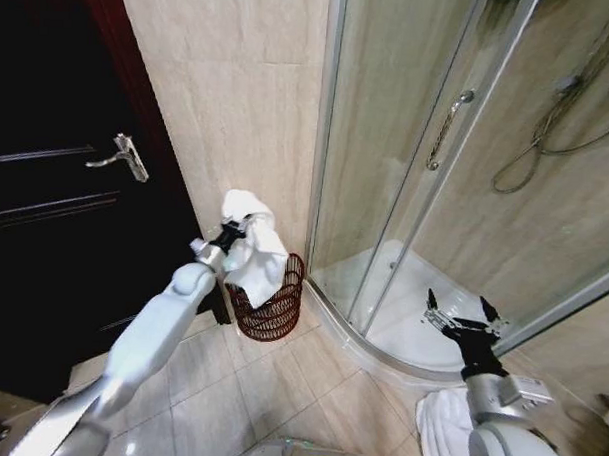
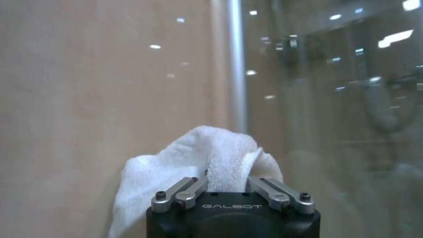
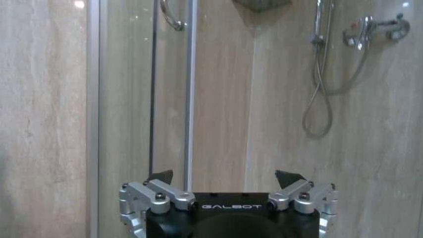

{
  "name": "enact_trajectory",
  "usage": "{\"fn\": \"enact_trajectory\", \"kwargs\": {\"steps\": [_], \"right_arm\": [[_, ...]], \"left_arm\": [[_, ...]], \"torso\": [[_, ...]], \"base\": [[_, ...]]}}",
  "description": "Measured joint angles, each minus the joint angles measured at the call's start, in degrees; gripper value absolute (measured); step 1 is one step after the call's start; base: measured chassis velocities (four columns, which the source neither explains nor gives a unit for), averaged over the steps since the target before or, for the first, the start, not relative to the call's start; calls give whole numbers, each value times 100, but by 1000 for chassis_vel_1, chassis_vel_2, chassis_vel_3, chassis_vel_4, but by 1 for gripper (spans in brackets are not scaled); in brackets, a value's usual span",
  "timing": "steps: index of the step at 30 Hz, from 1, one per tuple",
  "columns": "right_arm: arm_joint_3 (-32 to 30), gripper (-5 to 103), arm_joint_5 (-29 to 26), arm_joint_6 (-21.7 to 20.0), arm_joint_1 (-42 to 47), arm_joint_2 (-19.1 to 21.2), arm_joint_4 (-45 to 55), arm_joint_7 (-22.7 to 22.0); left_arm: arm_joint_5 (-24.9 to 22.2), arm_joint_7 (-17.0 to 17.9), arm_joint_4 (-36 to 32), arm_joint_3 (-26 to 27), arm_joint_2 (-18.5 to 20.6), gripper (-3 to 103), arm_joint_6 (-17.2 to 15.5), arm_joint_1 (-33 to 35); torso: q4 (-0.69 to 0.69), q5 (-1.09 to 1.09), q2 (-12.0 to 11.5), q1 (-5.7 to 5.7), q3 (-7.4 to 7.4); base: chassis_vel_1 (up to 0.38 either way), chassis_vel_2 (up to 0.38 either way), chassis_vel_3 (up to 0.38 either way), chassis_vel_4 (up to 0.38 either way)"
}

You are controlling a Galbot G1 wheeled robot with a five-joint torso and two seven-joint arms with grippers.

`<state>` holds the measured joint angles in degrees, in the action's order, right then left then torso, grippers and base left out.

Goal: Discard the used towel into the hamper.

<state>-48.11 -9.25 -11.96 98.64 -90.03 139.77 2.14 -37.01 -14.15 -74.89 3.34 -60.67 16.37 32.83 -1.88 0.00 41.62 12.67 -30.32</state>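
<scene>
My left gripper (image 1: 236, 229) is shut on the white used towel (image 1: 254, 249), which hangs in a bunch just above and partly in front of the hamper (image 1: 272, 309), a small dark red-brown wicker basket on the floor by the beige wall. In the left wrist view the towel (image 2: 205, 166) bulges out between the closed fingers (image 2: 182, 191) with the wall behind it. My right gripper (image 1: 460, 313) hangs open and empty in front of the shower enclosure, and the right wrist view shows its fingers (image 3: 162, 178) spread wide apart.
A dark wooden door (image 1: 55, 209) with a metal handle stands to the left of the hamper. The curved glass shower enclosure (image 1: 427, 162) and its white tray (image 1: 412, 302) are at right. Another white cloth (image 1: 443, 423) lies on the tiled floor near my right arm.
</scene>
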Motion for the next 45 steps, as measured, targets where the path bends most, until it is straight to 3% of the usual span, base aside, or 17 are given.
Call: {"fn": "enact_trajectory", "kwargs": {"steps": [6, 12, 17, 22, 24, 26, 27, 28, 29, 30, 31, 32, 35, 36, 39, 42, 45], "right_arm": [[-103, 100, -113, 11, -44, -4, -37, 31], [-188, 100, -207, 86, -51, -31, -37, 28], [-190, 100, -213, 157, 12, -92, -25, 35], [-150, 100, -173, 227, 105, -188, 51, 57], [-144, 100, -160, 231, 134, -206, 103, 59], [-153, 100, -158, 240, 179, -209, 161, 48], [-153, 100, -158, 240, 179, -209, 161, 48], [-164, 100, -157, 260, 203, -209, 174, 43], [-166, 100, -156, 270, 214, -210, 177, 42], [-171, 100, -152, 303, 254, -210, 186, 41], [-172, 100, -150, 326, 286, -211, 199, 41], [-172, 100, -150, 326, 286, -211, 199, 41], [-177, 100, -147, 412, 400, -218, 239, 44], [-177, 100, -147, 412, 400, -218, 239, 44], [-216, 100, -165, 446, 461, -218, 280, 61], [-225, 100, -178, 447, 469, -218, 306, 61], [-229, 100, -196, 443, 466, -216, 346, 56]], "left_arm": [[178, -478, 993, -627, -289, 10, 99, -488], [867, -602, 1940, -748, -426, 10, 56, -646], [1246, -607, 2198, -758, -368, 10, -93, -631], [1860, -692, 2034, -637, -243, 7, -696, -481], [2015, -745, 1745, -582, -155, 12, -1132, -398], [2025, -943, 1097, -477, 17, 22, -2103, -263], [2025, -943, 1097, -477, 17, 22, -2103, -263], [1924, -1058, 838, -439, 72, 27, -2543, -231], [1894, -1074, 775, -432, 83, 27, -2643, -225], [1756, -1133, 466, -405, 130, 39, -3120, -204], [1694, -1182, 290, -385, 155, 39, -3430, -203], [1694, -1182, 290, -385, 155, 39, -3430, -203], [1647, -1390, -246, -355, 274, 54, -4596, -263], [1647, -1390, -246, -355, 274, 54, -4596, -263], [1684, -1435, -424, -356, 357, 71, -4923, -316], [1688, -1446, -481, -356, 386, 76, -4970, -322], [1700, -1447, -594, -349, 428, 92, -5004, -298]], "torso": [[-2, 0, 1, 0, 0], [-3, -1, 2, 0, 0], [-4, -1, 2, 0, 0], [-3, -2, 3, 0, -1], [-2, -1, 3, 0, 0], [-3, -1, 4, 0, 0], [-3, -1, 4, 0, 0], [-3, 1, 4, 0, 0], [-3, 1, 4, 0, 0], [-3, 0, 4, 0, 0], [-2, -1, 4, 0, 0], [-2, -1, 4, 0, 0], [-1, 0, 4, 0, 0], [-1, 0, 4, 0, 0], [-2, -1, 4, 0, 0], [-2, -1, 4, 0, 0], [-3, -1, 4, 0, 0]], "base": [[0, 0, 0, 0], [0, 0, 0, 0], [0, 0, 0, 0], [0, 0, 0, 0], [0, 0, 0, 0], [0, 0, 0, 0], [0, 0, 0, 0], [0, 0, 0, 0], [0, 0, 0, 0], [0, 0, 0, 0], [0, 0, 0, 0], [0, 0, 0, 0], [0, 0, 0, 0], [0, 0, 0, 0], [0, 0, 0, 0], [0, 0, 0, 0], [0, 0, 0, 0]]}}
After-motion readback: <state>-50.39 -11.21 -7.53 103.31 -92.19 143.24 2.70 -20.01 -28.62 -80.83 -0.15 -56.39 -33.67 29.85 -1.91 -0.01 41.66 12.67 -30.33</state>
